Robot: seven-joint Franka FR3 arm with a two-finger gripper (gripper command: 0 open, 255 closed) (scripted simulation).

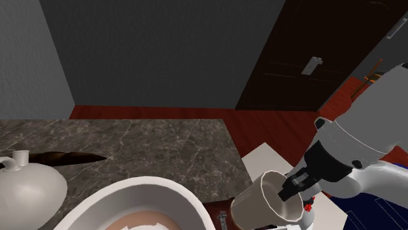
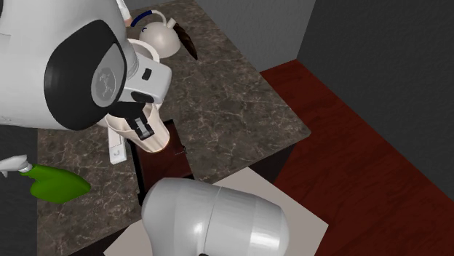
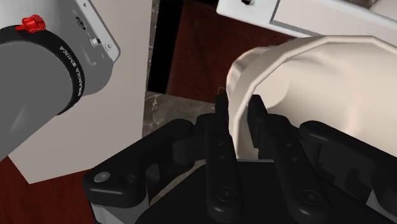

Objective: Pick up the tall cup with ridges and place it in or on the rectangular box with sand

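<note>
Room: grey walls, a red-brown floor (image 1: 163, 112) and a dark door (image 1: 294, 59) in the upper right of the shoulder view.
Surface: a dark, veined stone countertop (image 1: 163, 144) runs across the left and middle of that view.
Cup: a cream cup (image 1: 258, 202) sits at the lower right of the shoulder view, tipped onto its side with its mouth toward the frame's right. It is over the countertop. Its rim looks faceted in the wrist view (image 3: 305, 76).
Gripper: the black gripper (image 1: 291, 189) is clamped on the cup's wall at the rim, one finger (image 3: 257, 114) inside the mouth and the other outside.
Arm: the white arm (image 1: 366, 144) comes in from the right edge.
Nearest neighbour: a large white bowl (image 1: 111, 196) at the bottom centre, just left of the cup.
Further left: a white jug (image 1: 26, 186) at the lower left, with a slender dark brown object (image 1: 68, 157) beside it.
Stand: its pale top (image 1: 268, 157) shows behind the cup.
Second exterior view: a green object (image 2: 54, 183) lies at the lower left.
</note>
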